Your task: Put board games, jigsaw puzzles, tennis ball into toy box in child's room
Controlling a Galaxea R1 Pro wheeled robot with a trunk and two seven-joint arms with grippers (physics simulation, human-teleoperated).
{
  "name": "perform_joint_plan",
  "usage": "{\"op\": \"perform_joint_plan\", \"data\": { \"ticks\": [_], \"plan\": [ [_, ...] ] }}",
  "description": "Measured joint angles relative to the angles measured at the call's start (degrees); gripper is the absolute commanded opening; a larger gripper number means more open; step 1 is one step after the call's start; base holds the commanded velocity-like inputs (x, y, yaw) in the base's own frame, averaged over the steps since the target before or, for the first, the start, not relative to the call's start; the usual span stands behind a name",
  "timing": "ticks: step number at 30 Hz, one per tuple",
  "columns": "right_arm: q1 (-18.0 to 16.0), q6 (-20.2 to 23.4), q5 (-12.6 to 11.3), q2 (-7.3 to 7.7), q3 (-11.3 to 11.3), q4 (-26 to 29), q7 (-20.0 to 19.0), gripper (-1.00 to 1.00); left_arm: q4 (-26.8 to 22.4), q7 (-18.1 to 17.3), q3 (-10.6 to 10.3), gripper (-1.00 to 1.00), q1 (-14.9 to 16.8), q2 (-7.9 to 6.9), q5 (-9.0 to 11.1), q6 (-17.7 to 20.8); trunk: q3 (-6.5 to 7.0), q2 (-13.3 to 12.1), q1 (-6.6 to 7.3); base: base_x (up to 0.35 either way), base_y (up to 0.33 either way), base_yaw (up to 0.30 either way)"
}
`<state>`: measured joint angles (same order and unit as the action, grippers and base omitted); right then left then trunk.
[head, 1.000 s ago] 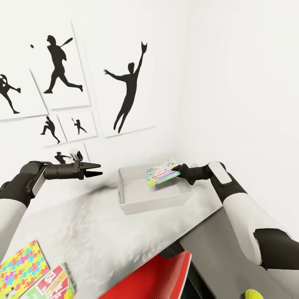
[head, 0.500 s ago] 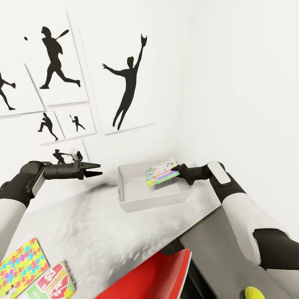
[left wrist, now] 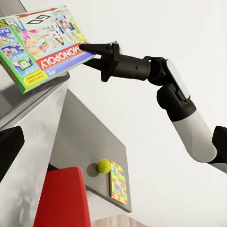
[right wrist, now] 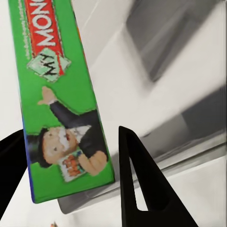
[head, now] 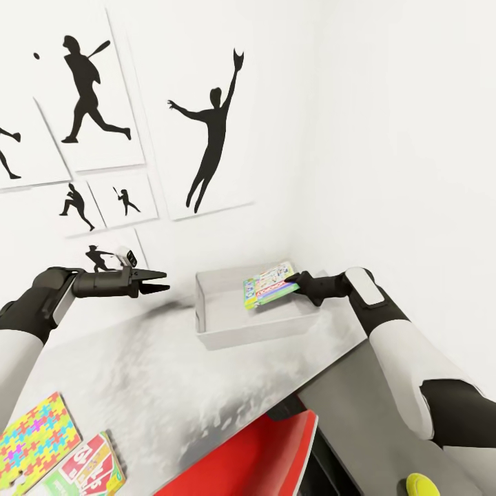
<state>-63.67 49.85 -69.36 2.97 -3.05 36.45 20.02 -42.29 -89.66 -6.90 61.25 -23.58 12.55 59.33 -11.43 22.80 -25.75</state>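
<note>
The white wall (head: pixel 386 138) rises at the far side, hung with black baseball-player silhouette pictures (head: pixel 210 131) at far left. Below it the pale table (head: pixel 179 386) runs from near left to far right, joined on the right by a lower dark grey section (head: pixel 372 427). A red chair (head: pixel 255 461) shows at the near edge. The toy box (head: pixel 227 324), a shallow grey bin, sits on the table at the far right corner by the wall. The right gripper (head: pixel 293 279) grasps a green Monopoly game (head: pixel 269 284) by one edge, holding it tilted in the air above the toy box's far right part. The left gripper (head: pixel 162 281) hovers left of the toy box, above the table, jaws parted and holding nothing. At near left lie a jigsaw puzzle (head: pixel 34 441) and, just right of it, the Skip-Bo box (head: pixel 86 472). On the dark section, near right, rests the tennis ball (head: pixel 420 484), with a second puzzle (left wrist: pixel 118 182) just beside it.
</note>
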Motion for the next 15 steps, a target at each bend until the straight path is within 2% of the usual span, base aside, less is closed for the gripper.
{"op": "perform_joint_plan", "data": {
  "ticks": [15],
  "plan": [
    [-0.08, 0.13, -0.02, 0.15, 0.06, 0.39, 0.07, -1.00, 0.00, 0.00, 0.01, 1.00, 0.03, 0.00, -0.02, 0.00, -0.03, 0.00, 0.00, 0.000, 0.000, 0.000]
  ]
}}
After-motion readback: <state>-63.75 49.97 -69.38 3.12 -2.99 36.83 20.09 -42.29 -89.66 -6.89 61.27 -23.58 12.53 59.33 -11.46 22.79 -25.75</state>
